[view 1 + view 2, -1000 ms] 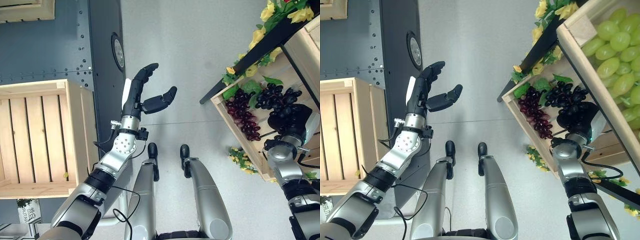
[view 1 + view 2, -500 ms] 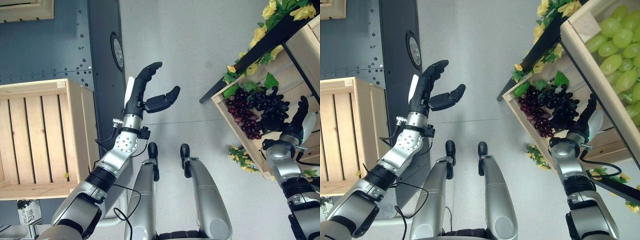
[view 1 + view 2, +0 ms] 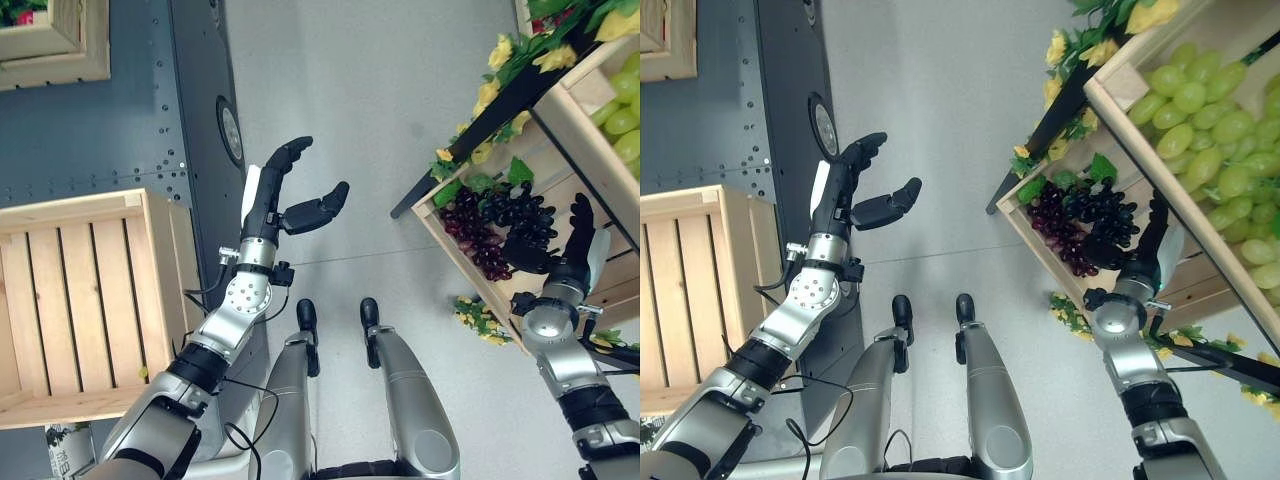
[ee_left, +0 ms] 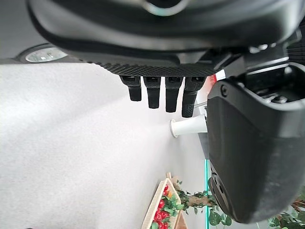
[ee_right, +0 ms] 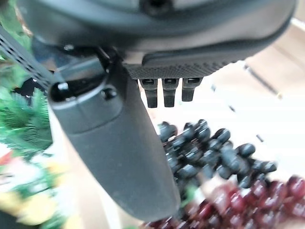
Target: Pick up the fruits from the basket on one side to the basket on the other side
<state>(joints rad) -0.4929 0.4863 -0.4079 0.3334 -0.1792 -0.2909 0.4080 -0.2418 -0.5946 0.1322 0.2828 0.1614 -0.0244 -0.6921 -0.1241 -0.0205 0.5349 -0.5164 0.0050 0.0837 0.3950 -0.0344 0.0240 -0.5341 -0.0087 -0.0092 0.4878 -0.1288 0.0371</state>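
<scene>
A bunch of dark grapes (image 3: 515, 215) lies in the lower wooden crate (image 3: 455, 255) on my right, next to a bunch of red grapes (image 3: 470, 232). My right hand (image 3: 577, 232) stands open beside the dark bunch, fingers straight, holding nothing. The right wrist view shows the dark grapes (image 5: 209, 148) just past the straight fingers (image 5: 164, 93), with the red grapes (image 5: 259, 200) beyond. My left hand (image 3: 290, 190) hangs open and empty in mid-air over the floor. An empty slatted wooden crate (image 3: 80, 290) stands on my left.
Green grapes (image 3: 1200, 110) fill a higher crate on the right stand. Yellow flowers and leaves (image 3: 490, 85) run along the stand's dark bar. A dark metal panel (image 3: 120, 110) stands behind the left crate. Grey floor lies between the two sides.
My right hand's fingers have straightened and come off the dark grapes, which stay in the crate. The camera has shifted. The left hand has hardly moved.
</scene>
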